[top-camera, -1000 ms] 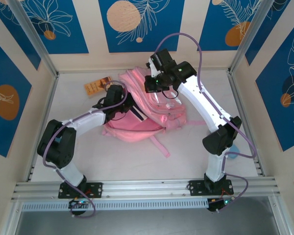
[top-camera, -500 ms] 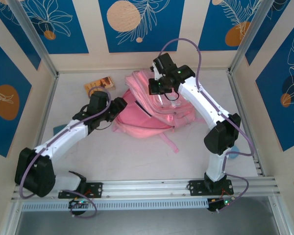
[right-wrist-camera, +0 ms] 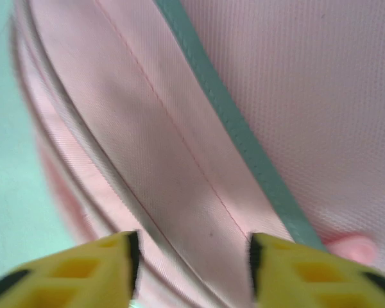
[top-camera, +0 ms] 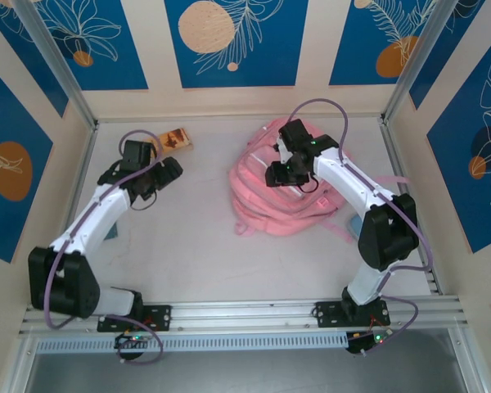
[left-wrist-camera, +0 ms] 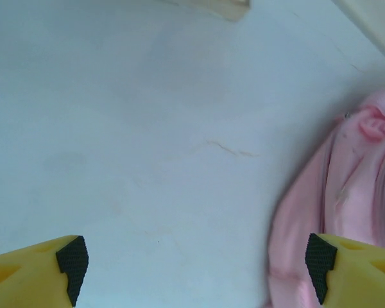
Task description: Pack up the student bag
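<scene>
Pale worktop (top-camera: pixel 196 246) inside a booth of beige walls with blue patterned panels carries the student bag (top-camera: pixel 258 192), which lies flat toward the far right. Its straps trail off its near and right edges.

The right end effector (right-wrist-camera: pixel 192 253) sits low over the bag's upper panel. Its fingers are parted, with a fabric fold and a grey-green strip (right-wrist-camera: pixel 244 141) showing beyond them. No cloth looks pinched, so I judge it released.

The left end effector (left-wrist-camera: pixel 196 263) stands well to the left of the bag over bare surface, spread wide with nothing between its pads. A small orange-brown packet (top-camera: pixel 167 141) lies left of the bag, just beyond that end effector.

Neither arm has anything in hand, and this reads as the gap between handling the bag and fetching something to go in it. Whether the bag's main zip is open cannot be told.

The next move probably calls for the left arm to reach past itself for the packet. The right arm would need a fresh grasp near the bag's mouth to hold it agape, since soft fabric will sag shut otherwise.
</scene>
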